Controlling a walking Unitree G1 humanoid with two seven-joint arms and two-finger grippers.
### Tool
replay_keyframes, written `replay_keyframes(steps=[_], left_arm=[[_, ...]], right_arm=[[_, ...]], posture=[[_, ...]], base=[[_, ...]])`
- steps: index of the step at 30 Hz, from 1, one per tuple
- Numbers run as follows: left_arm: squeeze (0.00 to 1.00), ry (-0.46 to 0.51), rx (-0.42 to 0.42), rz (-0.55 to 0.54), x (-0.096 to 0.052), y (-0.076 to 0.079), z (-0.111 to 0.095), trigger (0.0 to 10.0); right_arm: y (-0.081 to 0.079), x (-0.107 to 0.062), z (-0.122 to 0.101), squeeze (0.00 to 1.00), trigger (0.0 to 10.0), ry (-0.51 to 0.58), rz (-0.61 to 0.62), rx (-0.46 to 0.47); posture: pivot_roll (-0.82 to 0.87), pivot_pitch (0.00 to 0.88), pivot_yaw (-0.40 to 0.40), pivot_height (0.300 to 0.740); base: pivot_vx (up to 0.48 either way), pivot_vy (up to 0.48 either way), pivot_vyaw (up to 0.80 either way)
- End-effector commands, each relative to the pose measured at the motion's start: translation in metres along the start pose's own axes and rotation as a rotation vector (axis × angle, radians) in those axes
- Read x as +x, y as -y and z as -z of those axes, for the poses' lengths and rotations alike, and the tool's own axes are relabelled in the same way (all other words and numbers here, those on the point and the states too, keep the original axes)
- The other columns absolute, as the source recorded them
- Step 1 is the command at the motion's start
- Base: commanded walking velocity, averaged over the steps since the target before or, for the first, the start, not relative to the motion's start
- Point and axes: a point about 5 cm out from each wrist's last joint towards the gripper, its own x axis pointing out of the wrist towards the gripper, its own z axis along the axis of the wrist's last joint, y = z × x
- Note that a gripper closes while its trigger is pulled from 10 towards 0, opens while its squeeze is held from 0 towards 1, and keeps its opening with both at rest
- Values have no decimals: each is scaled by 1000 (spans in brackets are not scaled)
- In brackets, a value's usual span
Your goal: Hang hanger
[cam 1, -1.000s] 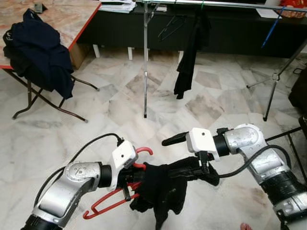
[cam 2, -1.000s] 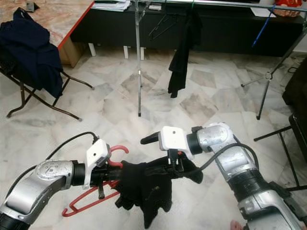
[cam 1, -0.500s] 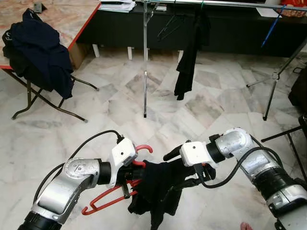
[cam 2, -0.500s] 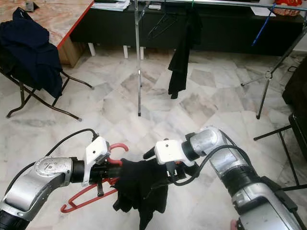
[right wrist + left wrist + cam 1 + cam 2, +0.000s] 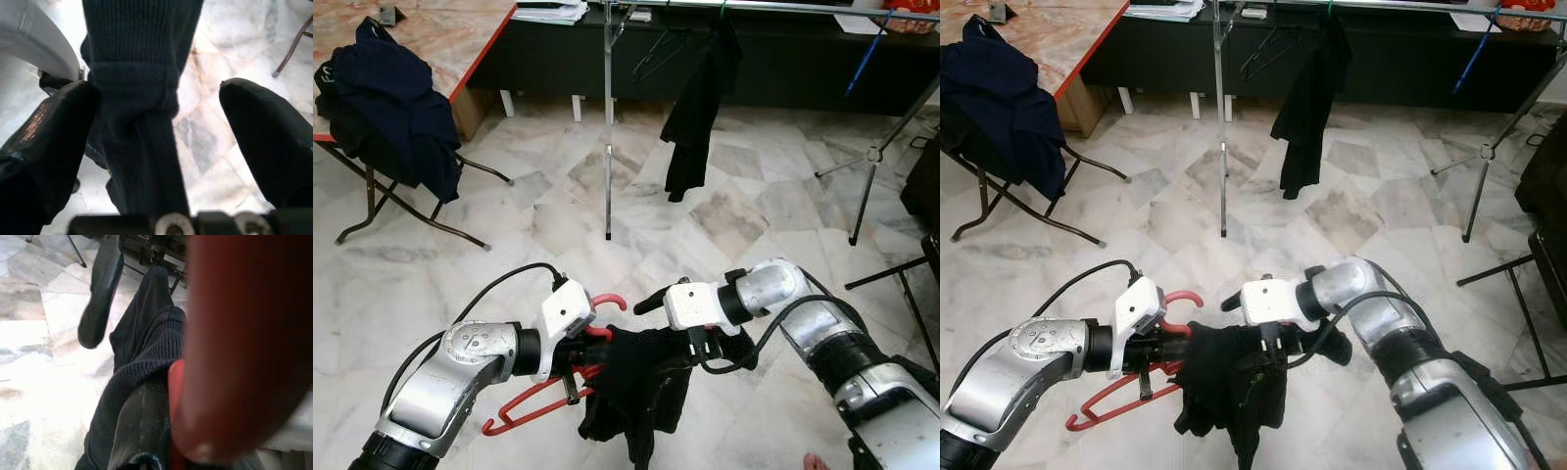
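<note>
Above marble floor (image 5: 558, 220), left end effector (image 5: 576, 354) grips red hanger (image 5: 533, 411).

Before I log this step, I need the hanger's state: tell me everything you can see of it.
The hanger is red, plastic-looking, with a curved hook pointing up. The left gripper holds it near the neck, tilted above the marble floor. A dark knit garment drapes over one side, hiding it; the other arm slopes down bare.
</note>
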Motion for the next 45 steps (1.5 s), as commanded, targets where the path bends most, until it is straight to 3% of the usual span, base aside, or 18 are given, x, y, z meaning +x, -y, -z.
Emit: replay_keyframes(steps=[1, 45], left_arm=[[0, 40, 23, 7, -3, 1, -10, 10000], [0, 71, 50, 11, 5, 1, -18, 10000]], right_arm=[[1, -2, -1, 0, 0, 11, -13, -9], [-6, 10, 2, 0, 0, 87, -68, 59]], posture=[[17, 231, -22, 740], [23, 243, -31, 740]], base=[[0, 0, 0], [0, 0, 0]])
